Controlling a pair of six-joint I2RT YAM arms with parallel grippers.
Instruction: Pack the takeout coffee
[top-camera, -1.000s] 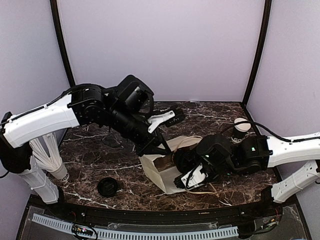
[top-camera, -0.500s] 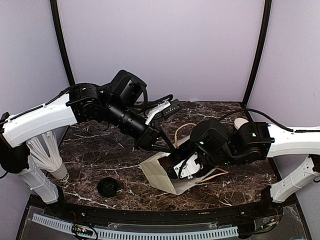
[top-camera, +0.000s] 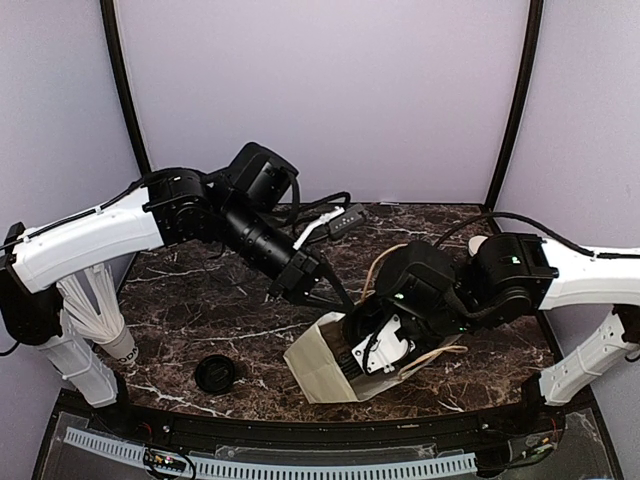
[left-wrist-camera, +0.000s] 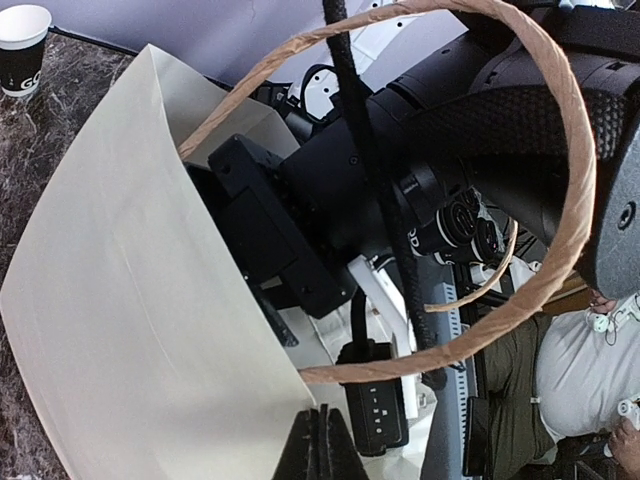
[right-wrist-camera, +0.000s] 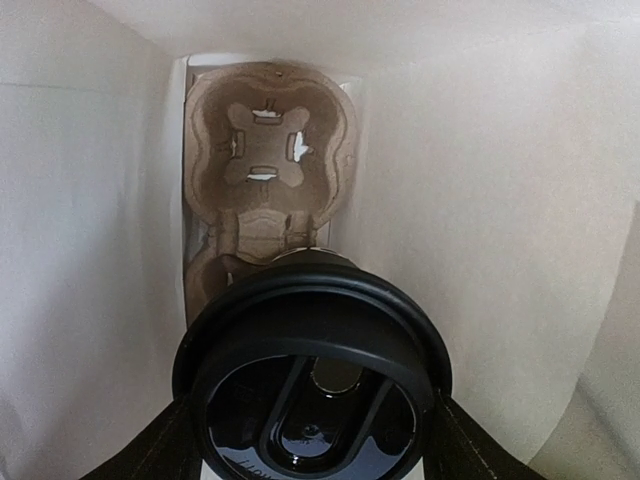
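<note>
Top: left tool (top-camera: 322, 292) clenched on the bag (top-camera: 312, 365) rim, bag tipped on the worktop (top-camera: 200, 300).
Left wrist: its fingers (left-wrist-camera: 305, 450) pinch the paper edge beside the handle (left-wrist-camera: 572, 180).
Right wrist: right tool (right-wrist-camera: 312, 450) grasps the coffee (right-wrist-camera: 312, 380) inside the bag, above the carrier (right-wrist-camera: 268, 140).

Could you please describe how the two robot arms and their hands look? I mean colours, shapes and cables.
Both the left arm and the right arm have long white shells, with bulky black joints and black wrist parts. Thin black cables run along them, and one loops above the right arm. The left hand has slim black fingers. The right hand has black fingers too.
</note>
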